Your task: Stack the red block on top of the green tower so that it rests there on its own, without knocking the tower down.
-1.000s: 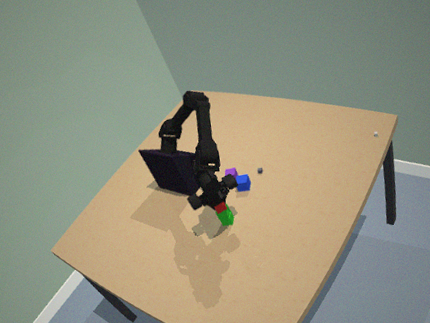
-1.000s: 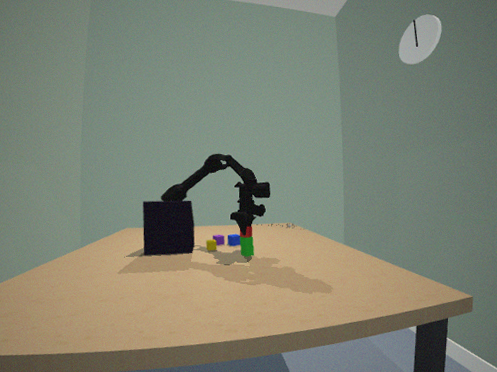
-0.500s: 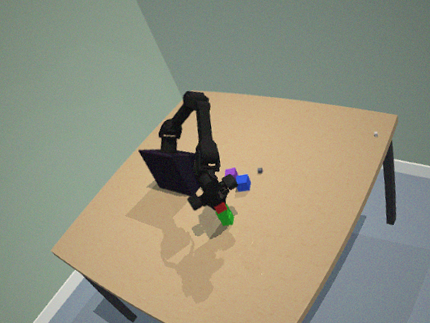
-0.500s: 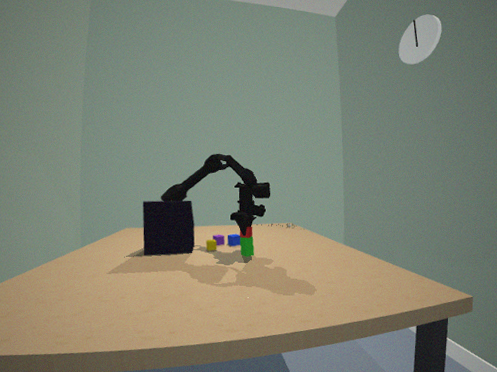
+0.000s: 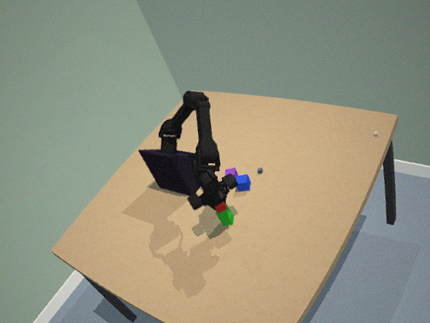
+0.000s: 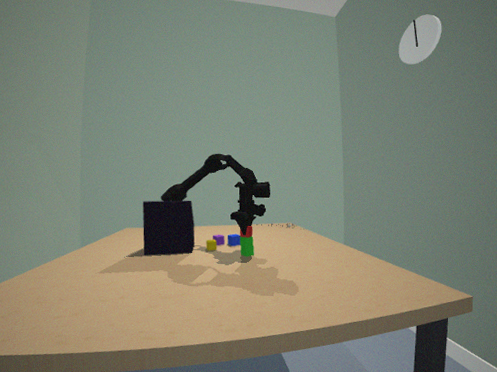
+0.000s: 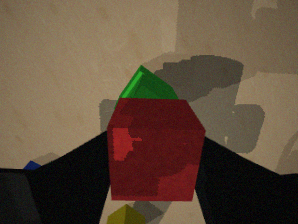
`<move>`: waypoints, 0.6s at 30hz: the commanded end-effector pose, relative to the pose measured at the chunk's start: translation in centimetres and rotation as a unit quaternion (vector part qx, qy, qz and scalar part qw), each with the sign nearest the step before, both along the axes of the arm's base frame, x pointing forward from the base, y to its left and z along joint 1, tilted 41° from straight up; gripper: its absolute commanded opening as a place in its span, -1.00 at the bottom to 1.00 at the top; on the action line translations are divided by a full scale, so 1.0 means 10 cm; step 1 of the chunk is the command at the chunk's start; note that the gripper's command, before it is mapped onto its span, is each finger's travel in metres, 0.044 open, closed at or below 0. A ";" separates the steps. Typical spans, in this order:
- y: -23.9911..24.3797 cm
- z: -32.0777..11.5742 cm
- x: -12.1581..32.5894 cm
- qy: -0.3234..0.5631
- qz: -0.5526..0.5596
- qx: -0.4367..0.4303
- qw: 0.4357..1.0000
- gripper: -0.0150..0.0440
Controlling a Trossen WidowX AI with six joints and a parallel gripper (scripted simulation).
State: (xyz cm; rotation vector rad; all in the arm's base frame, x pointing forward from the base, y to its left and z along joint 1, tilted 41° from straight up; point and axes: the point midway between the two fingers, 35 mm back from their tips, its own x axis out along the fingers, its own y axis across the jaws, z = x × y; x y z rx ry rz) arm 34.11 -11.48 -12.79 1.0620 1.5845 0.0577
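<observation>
The tan wooden surface carries a dark upright panel, from behind which the black jointed arm arches over. Its pincer clamps the red cube block, which sits directly atop the green tower. Small blue, purple and yellow cubes lie nearby.
</observation>
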 end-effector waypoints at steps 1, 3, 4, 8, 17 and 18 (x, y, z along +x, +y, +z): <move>0.01 -0.01 -0.01 0.001 0.001 0.001 1.000 -0.05; 0.01 -0.01 -0.01 0.001 0.001 0.001 1.000 0.13; 0.01 -0.01 -0.01 0.001 0.001 0.001 1.000 0.22; 0.01 -0.01 -0.01 0.001 0.001 0.001 1.000 0.58; 0.01 -0.01 -0.01 0.001 0.001 0.001 1.000 1.00; 0.01 -0.01 -0.01 0.001 0.001 0.001 1.000 1.00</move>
